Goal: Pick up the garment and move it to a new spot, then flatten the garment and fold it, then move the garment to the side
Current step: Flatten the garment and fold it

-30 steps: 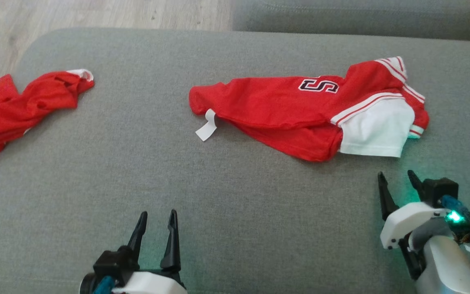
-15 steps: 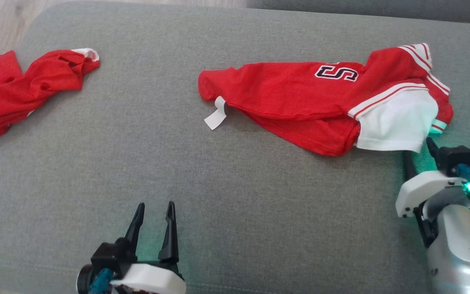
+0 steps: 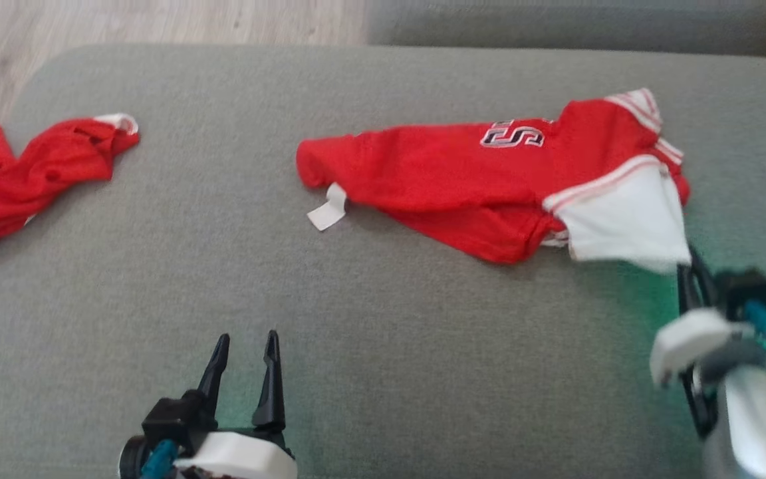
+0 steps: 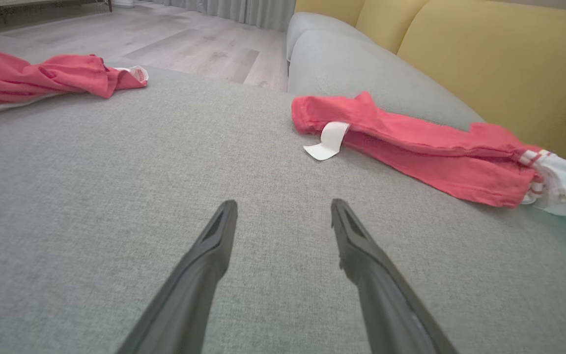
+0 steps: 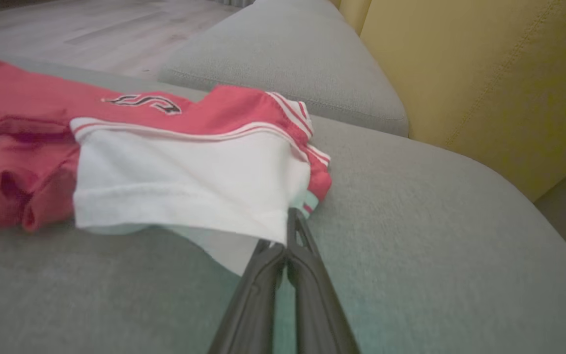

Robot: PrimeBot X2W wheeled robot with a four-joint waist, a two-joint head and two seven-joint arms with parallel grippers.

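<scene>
Grey cushion (image 3: 383, 372): bare near side, rounded edge far left. Right gripper (image 5: 289, 236) closed, seemingly pinching the white sleeve corner of the shirt (image 3: 463, 173). Left gripper (image 4: 283, 216) spread wide, well clear of it.

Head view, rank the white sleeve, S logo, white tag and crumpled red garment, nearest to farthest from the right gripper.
1. The white sleeve: corner pinched by the right gripper, jaws shut.
2. The S logo: up and left, on the red shirt.
3. The white tag: at that shirt's left end.
4. The crumpled red garment: at the far left.
</scene>
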